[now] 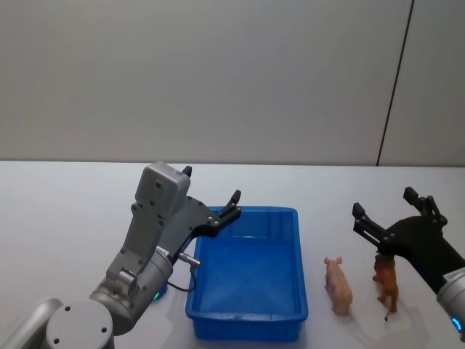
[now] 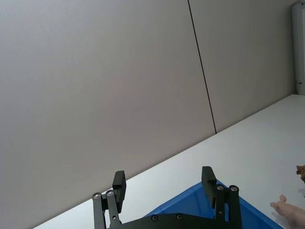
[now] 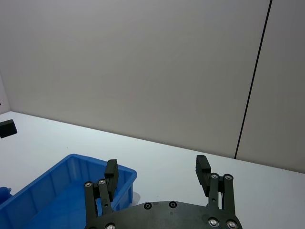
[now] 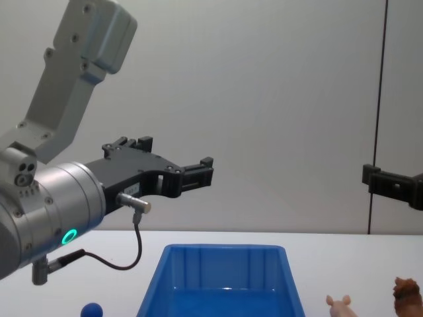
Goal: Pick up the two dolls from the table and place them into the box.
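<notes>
Pink pig doll (image 1: 338,285) and shaggy brown doll (image 1: 386,283) stood on the bench (image 1: 73,218) beneath the right gripper (image 1: 382,200), its jaws wide and empty. The left gripper (image 1: 211,183), jaws also wide, hovered above the blue box (image 1: 247,321).

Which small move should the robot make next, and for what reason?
Probably lower the open right gripper onto the reddish-brown doll, the doll nearest it. Both this doll and the pink doll stand on the table, right of the box. The left gripper hangs open by the box's left rim.
</notes>
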Tool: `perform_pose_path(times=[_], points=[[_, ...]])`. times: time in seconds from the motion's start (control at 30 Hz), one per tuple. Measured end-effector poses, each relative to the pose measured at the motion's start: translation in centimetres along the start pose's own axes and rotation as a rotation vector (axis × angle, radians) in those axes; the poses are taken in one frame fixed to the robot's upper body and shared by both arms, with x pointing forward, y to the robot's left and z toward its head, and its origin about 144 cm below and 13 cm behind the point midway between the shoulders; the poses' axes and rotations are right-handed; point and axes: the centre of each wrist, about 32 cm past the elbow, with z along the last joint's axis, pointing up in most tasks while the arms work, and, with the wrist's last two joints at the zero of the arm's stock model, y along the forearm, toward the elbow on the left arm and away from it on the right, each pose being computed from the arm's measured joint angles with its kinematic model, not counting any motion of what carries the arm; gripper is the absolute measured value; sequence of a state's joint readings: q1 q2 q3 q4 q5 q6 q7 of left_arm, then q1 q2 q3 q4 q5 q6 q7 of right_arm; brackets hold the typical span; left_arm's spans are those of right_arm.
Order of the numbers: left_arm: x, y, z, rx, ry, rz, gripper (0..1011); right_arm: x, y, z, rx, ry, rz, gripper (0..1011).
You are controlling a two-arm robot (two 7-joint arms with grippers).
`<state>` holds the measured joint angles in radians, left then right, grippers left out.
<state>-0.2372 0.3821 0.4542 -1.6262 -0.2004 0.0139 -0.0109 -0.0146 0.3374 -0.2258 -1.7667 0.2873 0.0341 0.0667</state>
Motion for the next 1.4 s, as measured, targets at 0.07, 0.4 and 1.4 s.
perform_pose_path(times=[0.07,0.4,1.4], points=[[0.0,0.0,0.0,0.0,0.0,0.0,1001,0.0,0.0,0.0,0.0,0.0,0.0,1001],[0.0,0.0,0.0,0.0,0.0,0.0,1001,0.0,0.0,0.0,-0.003,0.002,-0.012,1001],[0.0,0.0,0.0,0.0,0.0,0.0,1001,0.7,0.9,-3.0,-0.255,0.061,-0.176,1001]])
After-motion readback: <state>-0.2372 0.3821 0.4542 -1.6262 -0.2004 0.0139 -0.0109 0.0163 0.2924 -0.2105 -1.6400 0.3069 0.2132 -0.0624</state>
